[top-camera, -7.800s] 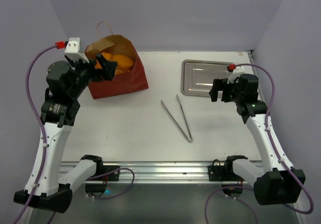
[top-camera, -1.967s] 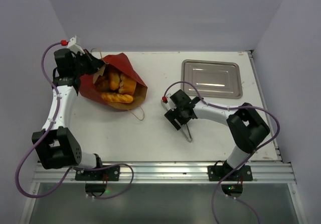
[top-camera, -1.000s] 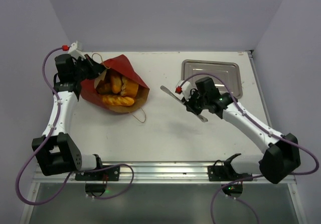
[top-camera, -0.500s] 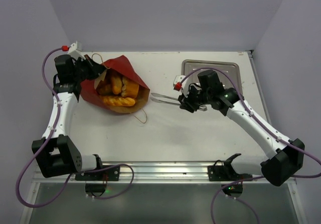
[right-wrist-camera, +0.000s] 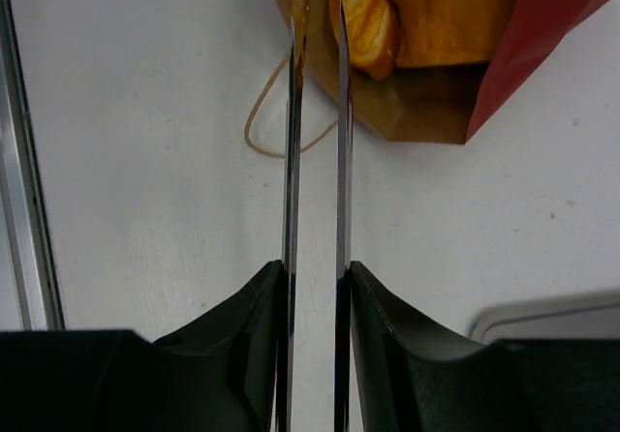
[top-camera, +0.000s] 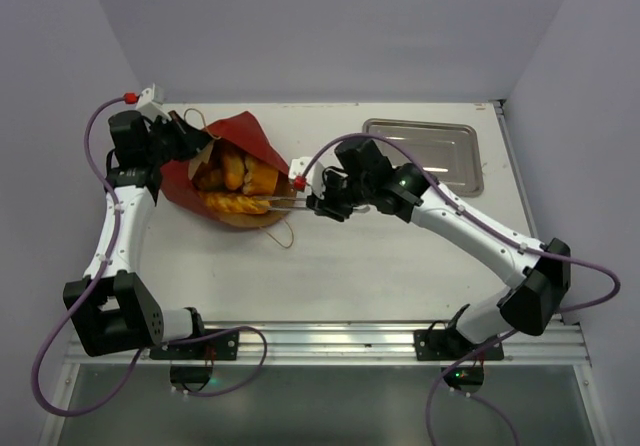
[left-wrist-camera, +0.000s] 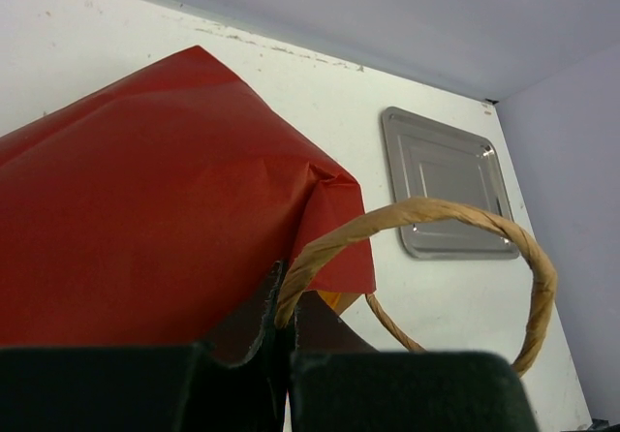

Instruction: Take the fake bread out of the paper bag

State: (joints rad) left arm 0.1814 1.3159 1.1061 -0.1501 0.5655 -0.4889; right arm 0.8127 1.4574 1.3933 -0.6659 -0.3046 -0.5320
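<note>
paper bag (top-camera: pixel 250 131): lies on its side, far left of the table (top-camera: pixel 330 266), mouth open.
fake bread (top-camera: pixel 236 203): we count several loaves, all inside the paper bag.
left gripper (left-wrist-camera: pixel 287 301): pinching the paper bag by its handle (left-wrist-camera: pixel 455 209).
right gripper (right-wrist-camera: pixel 316 275): clamped on tongs (right-wrist-camera: pixel 295 141); their tips reach the bag mouth beside the bread.
tray (top-camera: pixel 425 156): we note it far right.

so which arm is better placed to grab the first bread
Right. The right jaws clamp the tongs, tips at the bread in the open paper bag; the left jaws are shut on its handle.
</note>
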